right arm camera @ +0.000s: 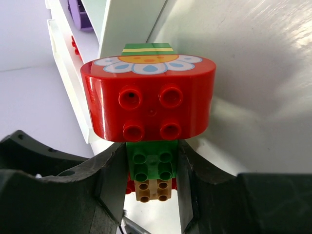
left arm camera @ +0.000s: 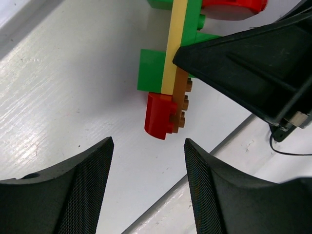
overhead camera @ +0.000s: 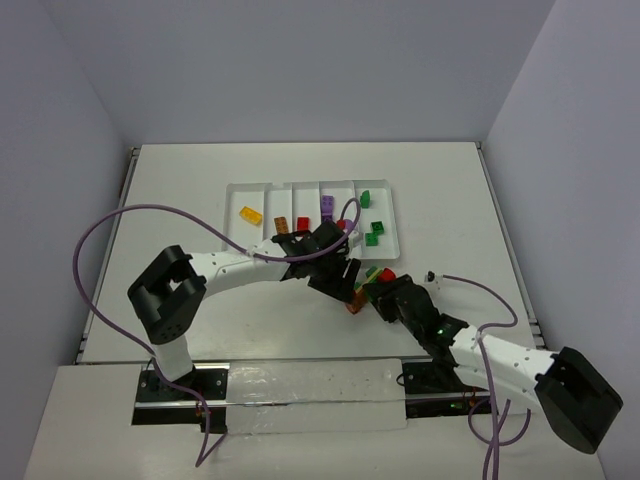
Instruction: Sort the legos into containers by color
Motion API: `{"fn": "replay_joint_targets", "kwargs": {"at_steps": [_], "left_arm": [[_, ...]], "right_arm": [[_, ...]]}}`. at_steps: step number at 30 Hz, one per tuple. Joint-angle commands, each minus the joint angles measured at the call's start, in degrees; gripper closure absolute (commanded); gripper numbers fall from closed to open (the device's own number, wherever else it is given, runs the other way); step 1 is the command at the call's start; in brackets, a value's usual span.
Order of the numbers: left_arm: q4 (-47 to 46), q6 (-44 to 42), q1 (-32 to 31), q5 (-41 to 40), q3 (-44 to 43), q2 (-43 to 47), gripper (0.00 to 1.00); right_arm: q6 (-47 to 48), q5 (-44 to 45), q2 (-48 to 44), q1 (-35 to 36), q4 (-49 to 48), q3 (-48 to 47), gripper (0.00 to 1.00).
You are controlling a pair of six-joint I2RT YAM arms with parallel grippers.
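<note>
The white tray [overhead camera: 240, 192] at mid-table holds a yellow brick [overhead camera: 250, 214], an orange-brown brick [overhead camera: 281, 224], a red brick [overhead camera: 303, 223], a purple brick [overhead camera: 327, 207] and green bricks [overhead camera: 374, 232], each colour in its own compartment. My right gripper [overhead camera: 378, 297] is shut on a stuck-together cluster [overhead camera: 360, 291] just in front of the tray. Its fingers [right arm camera: 111, 187] clamp the cluster's green brick [right arm camera: 153, 163], below a big red oval brick [right arm camera: 148, 105]. My left gripper [overhead camera: 340, 272] is open and empty [left arm camera: 148, 146], with the cluster's red end brick [left arm camera: 158, 117] just ahead of its fingertips.
The tray's wall [right arm camera: 75, 83] stands close behind the cluster, with the purple brick [right arm camera: 80, 12] inside. The right gripper's black finger [left arm camera: 243, 63] crosses the left wrist view. Purple cables [overhead camera: 95, 235] loop over the table's left and right sides.
</note>
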State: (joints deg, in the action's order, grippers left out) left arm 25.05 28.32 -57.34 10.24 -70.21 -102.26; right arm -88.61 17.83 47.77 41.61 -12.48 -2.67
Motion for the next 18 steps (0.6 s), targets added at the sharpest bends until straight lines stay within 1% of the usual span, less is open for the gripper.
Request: {"fn": "replay_joint_targets", "kwargs": {"at_steps": [1,5,10,14,18], "left_arm": [[-0.96,-1.25,0.15,3.26,-2.74,4.46,0.32],[-3.75,-0.16,0.68,7.22,-2.35,5.08,0.32],[-9.27,3.27,1.99,13.19,-1.25,6.28,0.32],[-12.30,5.38,2.06,15.17,-1.66,5.59,0.32],[-12.79,6.40,2.01,14.81,-2.03,3.03,0.33]], "right_arm": [[2.38,3.14,-8.26,0.46,9.31,3.43,0.87],[5.37,5.41,-17.94,0.49,20.65,0.87,0.95],[9.18,6.60,-25.46,0.49,30.41,-1.52,0.97],[10.95,6.43,-27.06,0.49,33.39,-2.65,0.98],[12.06,6.51,-27.29,0.49,33.93,-3.84,0.99]]}}
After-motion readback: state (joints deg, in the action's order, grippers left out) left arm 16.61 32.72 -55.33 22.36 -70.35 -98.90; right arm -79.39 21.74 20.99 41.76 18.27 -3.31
